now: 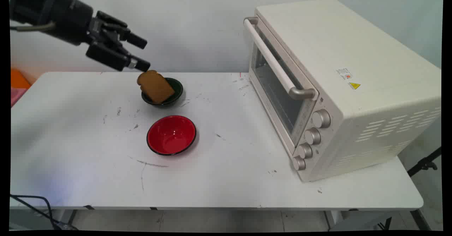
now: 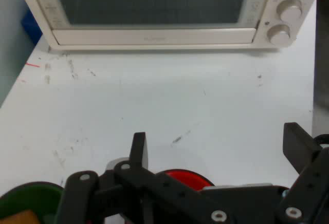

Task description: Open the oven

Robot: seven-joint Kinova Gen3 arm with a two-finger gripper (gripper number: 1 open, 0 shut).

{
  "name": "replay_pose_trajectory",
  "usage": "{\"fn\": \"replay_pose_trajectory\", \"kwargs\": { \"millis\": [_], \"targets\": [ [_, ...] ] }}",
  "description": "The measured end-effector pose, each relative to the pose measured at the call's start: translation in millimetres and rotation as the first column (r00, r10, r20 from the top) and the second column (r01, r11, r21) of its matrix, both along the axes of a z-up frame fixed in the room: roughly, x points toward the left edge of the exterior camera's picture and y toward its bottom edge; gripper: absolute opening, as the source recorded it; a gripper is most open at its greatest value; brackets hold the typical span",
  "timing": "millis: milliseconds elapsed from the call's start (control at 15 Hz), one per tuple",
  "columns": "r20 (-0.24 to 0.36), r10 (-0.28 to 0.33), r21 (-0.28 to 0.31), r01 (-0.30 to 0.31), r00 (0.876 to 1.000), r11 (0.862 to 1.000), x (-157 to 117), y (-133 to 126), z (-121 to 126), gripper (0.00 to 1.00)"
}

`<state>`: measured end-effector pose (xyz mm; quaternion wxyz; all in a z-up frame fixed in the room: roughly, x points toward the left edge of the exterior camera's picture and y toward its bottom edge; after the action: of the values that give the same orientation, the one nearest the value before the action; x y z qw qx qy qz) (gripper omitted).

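end effector (image 1: pixel 143 54) spread, toast (image 1: pixel 155 86) just below

Toast (image 1: pixel 155 86) in far bowl (image 1: pixel 175 98); 2nd bowl (image 1: pixel 171 135) in front; oven (image 1: pixel 335 88) at right.

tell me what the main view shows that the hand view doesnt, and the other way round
Only the main view shows the toaster oven's top, vented side and door handle, the whole bread slice leaning in the dark green bowl, and the arm. Only the hand view shows the open gripper close up. Both share the oven front with knobs, the red bowl and the white table.
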<state>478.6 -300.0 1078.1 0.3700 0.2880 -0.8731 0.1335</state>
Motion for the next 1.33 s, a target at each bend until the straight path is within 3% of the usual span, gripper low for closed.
{"fn": "replay_pose_trajectory", "kwargs": {
  "millis": [733,1333],
  "targets": [
    [0.071,0.020,0.004,-0.021,0.997,1.000,-79,-86,40,1.00],
    [0.143,0.011,0.026,-0.014,0.990,1.000,-160,-158,53,1.00]
  ]
}}
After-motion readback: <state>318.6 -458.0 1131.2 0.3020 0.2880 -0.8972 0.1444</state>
